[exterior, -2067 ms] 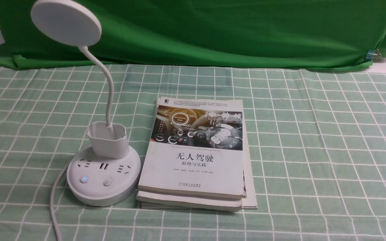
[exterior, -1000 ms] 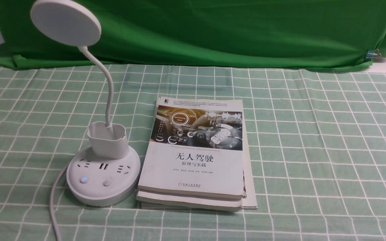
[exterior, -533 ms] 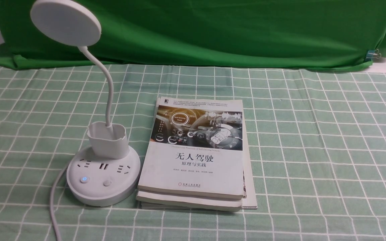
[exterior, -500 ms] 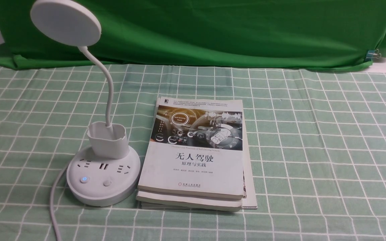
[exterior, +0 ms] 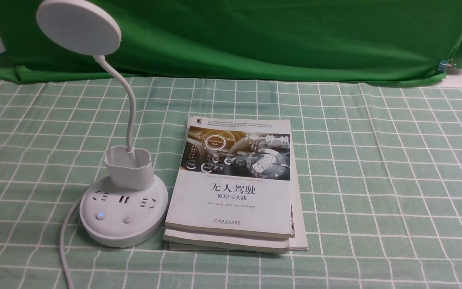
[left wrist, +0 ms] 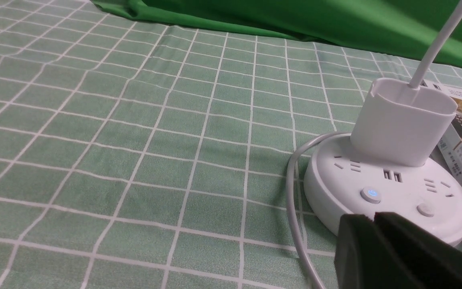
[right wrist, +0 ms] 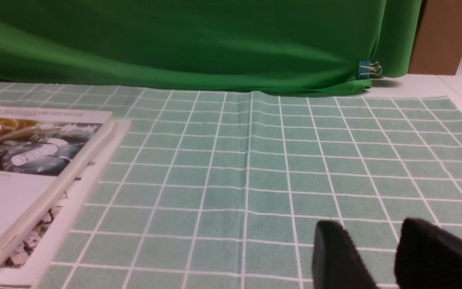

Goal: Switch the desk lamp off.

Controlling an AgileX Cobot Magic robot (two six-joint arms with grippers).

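The desk lamp [exterior: 123,208] is white and stands on the left of the table. It has a flat round head [exterior: 78,26], a thin bent neck, a small cup holder [exterior: 128,167] and a round base with sockets. On the base, one button glows blue [exterior: 101,215] and a plain button [exterior: 128,219] sits beside it. My left gripper [left wrist: 373,217] is shut and empty. It hovers well to the front left of the base, away from the blue button [left wrist: 370,194]. My right gripper [right wrist: 371,228] is open and empty, well above the cloth to the right of the books.
A stack of books [exterior: 235,188] lies right beside the lamp base. The lamp's white cord [exterior: 63,245] runs off the table's front left. A green checked cloth [exterior: 375,160] covers the table and a green backdrop [exterior: 275,36] hangs behind it.
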